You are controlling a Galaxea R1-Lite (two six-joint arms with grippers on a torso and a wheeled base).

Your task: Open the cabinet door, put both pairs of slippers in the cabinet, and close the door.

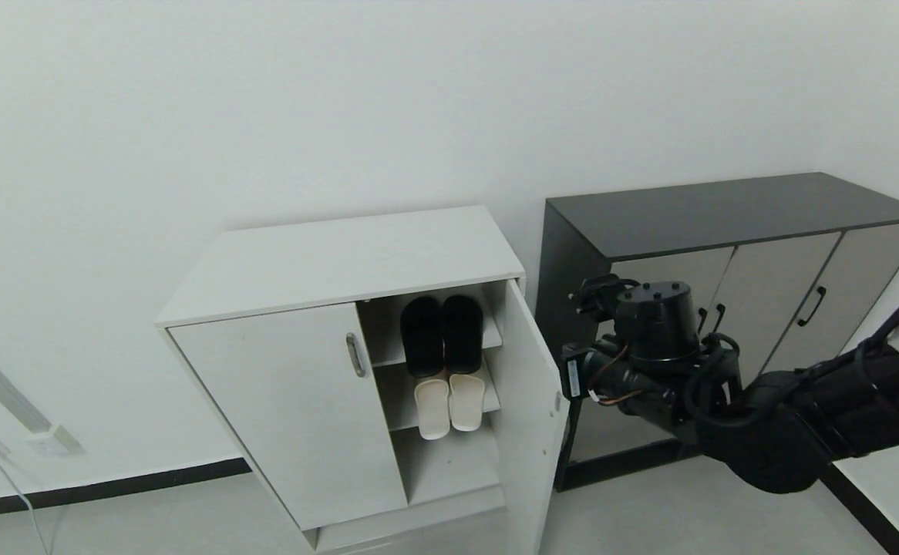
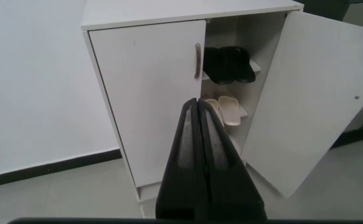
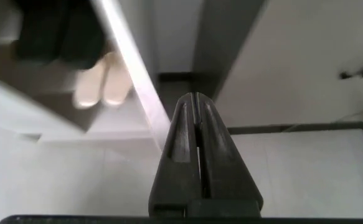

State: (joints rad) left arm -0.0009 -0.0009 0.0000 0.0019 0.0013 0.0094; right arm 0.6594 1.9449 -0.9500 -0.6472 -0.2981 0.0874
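Found the left gripper [image 2: 198,102] clenched on nothing, fingers [image 2: 186,127] pressed flat together, set back from the white cabinet [image 1: 341,254] and aimed at its front. Found the right gripper [image 3: 197,96] shut and empty too, close by the free edge of the open door [image 1: 530,401], on its outer side; could not tell whether touching. Noted the door standing wide on the cabinet's right, the partner door [image 1: 287,408] shut. Saw both pairs inside: black slippers [image 1: 443,334] on the upper shelf [image 1: 493,338], white slippers [image 1: 449,402] on the middle shelf [image 1: 493,399], each pair side by side. Judged only the closing left to do. Reckoned the door a stiff, light panel, swinging freely and needing no grasp. Thought a flat push on the outer face near the free edge, far from the hinged side, likely enough. Judged a hard shove liable to slam or rebound. Beyond, noted a dark cabinet [image 1: 727,208] against the wall [image 1: 419,92].
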